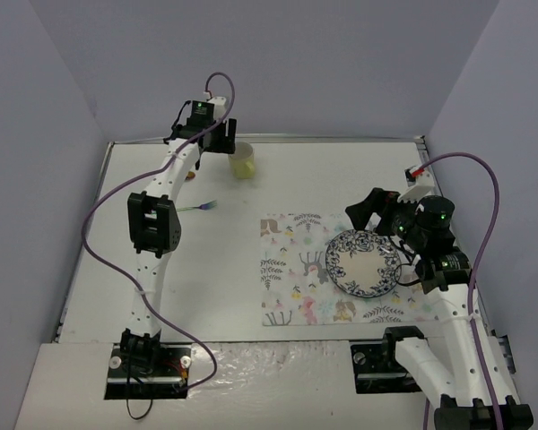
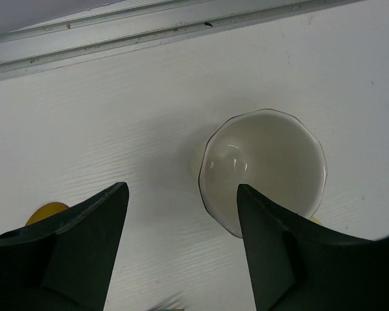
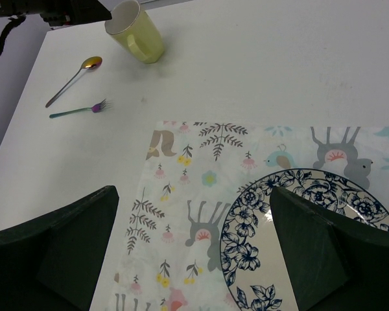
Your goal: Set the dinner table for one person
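Table (image 1: 341, 179) is carrying an empty cup (image 2: 262, 168) and, on a mat (image 1: 287, 269), an empty plate (image 1: 363, 262); left fingers (image 2: 84, 240) and right fingers (image 3: 65, 240) are gaping, gripping nothing.

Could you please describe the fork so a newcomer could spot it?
On the white dinner table, look left of the animal-print mat, near the yellow cup. The fork lies beside a spoon; its teal handle and purple tines set it apart.
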Motion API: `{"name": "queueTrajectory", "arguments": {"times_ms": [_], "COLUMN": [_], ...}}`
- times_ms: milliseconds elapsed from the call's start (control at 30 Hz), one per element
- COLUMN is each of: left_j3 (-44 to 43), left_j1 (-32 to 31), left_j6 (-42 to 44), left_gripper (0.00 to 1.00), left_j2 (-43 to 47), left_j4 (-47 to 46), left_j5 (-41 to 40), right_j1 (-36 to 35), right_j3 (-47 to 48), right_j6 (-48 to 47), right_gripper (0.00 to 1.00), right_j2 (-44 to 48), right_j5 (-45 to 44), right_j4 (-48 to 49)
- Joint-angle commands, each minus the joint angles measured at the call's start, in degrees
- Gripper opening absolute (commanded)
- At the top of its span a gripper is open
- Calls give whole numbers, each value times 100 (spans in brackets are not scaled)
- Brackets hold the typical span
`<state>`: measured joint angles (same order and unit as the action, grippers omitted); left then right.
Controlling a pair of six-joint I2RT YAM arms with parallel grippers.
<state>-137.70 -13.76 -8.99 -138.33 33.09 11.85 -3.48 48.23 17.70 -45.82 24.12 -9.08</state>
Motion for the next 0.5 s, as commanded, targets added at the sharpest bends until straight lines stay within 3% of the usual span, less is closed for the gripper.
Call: {"name": "queueTrajectory", "arguments": {"times_ms": [0,267,400,467], "left_j3": [-320,-372,-318,-218], "left_j1": [23,14,12,5], "left_j6": [-93,-293,-334,-333], "left_gripper": [62,48,35,23], "left_j2": [70,-191,-201,-164], "left_j4": [-720,-1027,-1116,-1153], "left_j5": [231,301,356,365], "right_j1": [-65,-123,-155,-165], "right_j3": [-2,-22,-68,-68], "right_j6": [-82,-108,-108,-108], "right_gripper": [100,100,100,100], "right_j2": [-19,-65,-67,-66], "right_j5": [124,102,58,56], "right_j4": [284,284,284,283]}}
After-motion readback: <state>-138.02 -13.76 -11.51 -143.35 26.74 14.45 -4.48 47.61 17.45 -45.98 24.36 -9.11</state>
